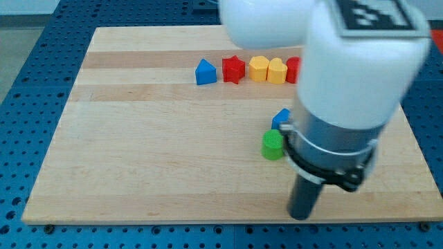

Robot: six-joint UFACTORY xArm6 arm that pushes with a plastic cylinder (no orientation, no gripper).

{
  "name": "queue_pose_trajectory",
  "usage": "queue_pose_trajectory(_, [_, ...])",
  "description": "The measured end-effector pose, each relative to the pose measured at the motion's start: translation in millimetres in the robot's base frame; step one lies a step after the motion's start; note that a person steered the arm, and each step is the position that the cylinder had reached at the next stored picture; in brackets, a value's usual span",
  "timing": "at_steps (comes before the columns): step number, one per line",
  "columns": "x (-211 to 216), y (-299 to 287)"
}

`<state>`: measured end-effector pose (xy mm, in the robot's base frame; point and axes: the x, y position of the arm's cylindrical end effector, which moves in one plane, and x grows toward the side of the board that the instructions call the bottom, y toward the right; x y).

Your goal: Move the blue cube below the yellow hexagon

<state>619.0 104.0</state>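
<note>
The blue cube (pixel 281 118) lies right of the board's middle, half hidden behind my arm. It touches a green cylinder (pixel 273 146) just below it. The yellow hexagon (pixel 259 69) sits in a row of blocks near the view's top. My rod (pixel 304 197) comes down at the lower right, and my tip (pixel 300 217) moves near the board's bottom edge, below and right of the green cylinder and apart from every block.
The top row runs left to right: a blue house-shaped block (pixel 205 72), a red star (pixel 234 69), the yellow hexagon, a second yellow block (pixel 277 70), and a red block (pixel 293 70) partly hidden by my arm. The wooden board (pixel 152 145) lies on a blue perforated table.
</note>
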Motion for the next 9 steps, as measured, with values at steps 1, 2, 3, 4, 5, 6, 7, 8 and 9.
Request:
queue_pose_trajectory(1, [0, 2])
queue_pose_trajectory(2, [-17, 25])
queue_pose_trajectory(3, [-57, 58])
queue_pose_trajectory(4, [-67, 63])
queue_pose_trajectory(5, [-100, 57])
queue_pose_trajectory(6, [-107, 38])
queue_pose_trajectory(7, [-106, 26])
queue_pose_trajectory(8, [-114, 10])
queue_pose_trajectory(9, [-114, 2])
